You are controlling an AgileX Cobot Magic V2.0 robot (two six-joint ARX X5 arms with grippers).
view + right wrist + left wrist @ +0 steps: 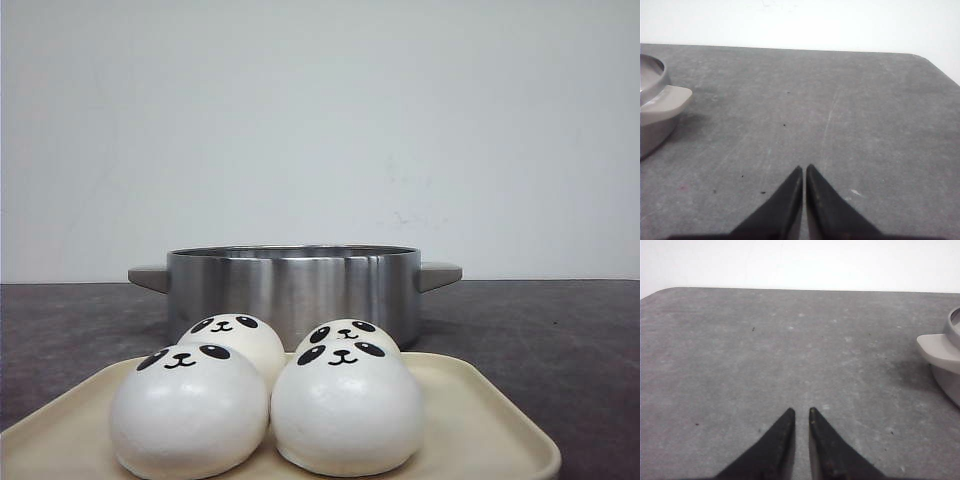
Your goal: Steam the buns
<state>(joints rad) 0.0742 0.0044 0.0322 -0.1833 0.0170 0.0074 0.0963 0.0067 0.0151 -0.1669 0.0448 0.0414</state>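
Note:
Several white panda-face buns sit together on a cream tray (490,425) at the front: front left bun (188,410), front right bun (346,408), back left bun (238,338), back right bun (349,331). A steel pot (293,288) with two side handles stands behind the tray. My left gripper (801,411) is shut and empty over bare table, left of the pot; the pot's handle (939,351) shows in its view. My right gripper (804,168) is shut and empty over bare table, right of the pot; a pot handle (667,99) shows there. Neither gripper shows in the front view.
The dark grey table (560,330) runs to a white wall behind. Its rounded far corners show in the left wrist view (662,292) and in the right wrist view (927,59).

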